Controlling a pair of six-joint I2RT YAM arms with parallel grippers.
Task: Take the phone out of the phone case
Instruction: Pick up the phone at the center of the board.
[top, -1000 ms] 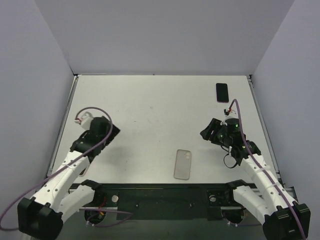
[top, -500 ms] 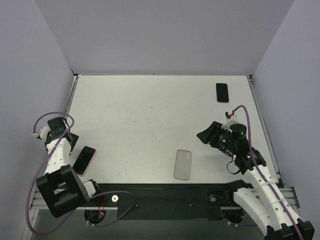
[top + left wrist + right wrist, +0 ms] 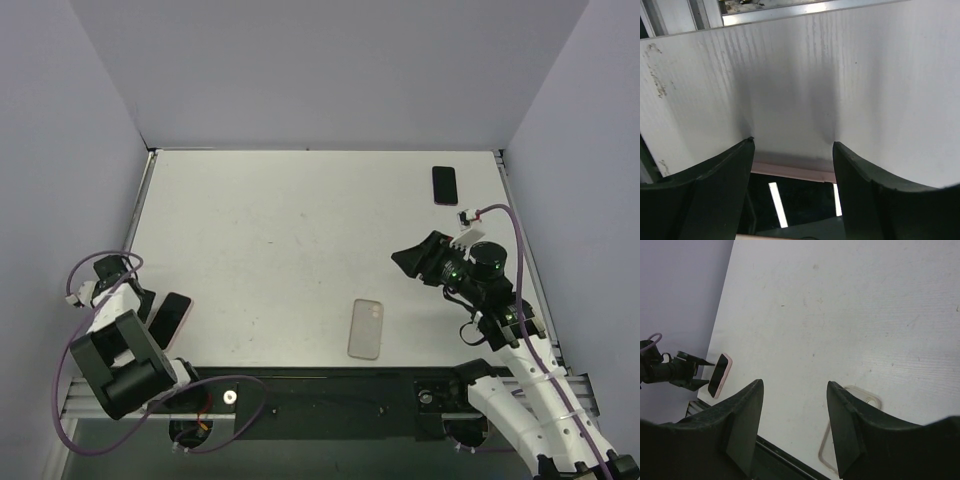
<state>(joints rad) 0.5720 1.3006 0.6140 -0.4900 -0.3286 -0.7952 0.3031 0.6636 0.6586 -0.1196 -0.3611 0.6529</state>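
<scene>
Pink case (image 3: 792, 171) holding the phone (image 3: 170, 320) is lying flat, well left of the clear case (image 3: 367, 328) — left gripper (image 3: 792, 143) gaping wide over its end.
Grasp looks like it is only starting: fingers should be pinching the pink rim, not the glass — right gripper (image 3: 412, 257), half open and empty, is hovering right of the clear case, free for prying.
</scene>
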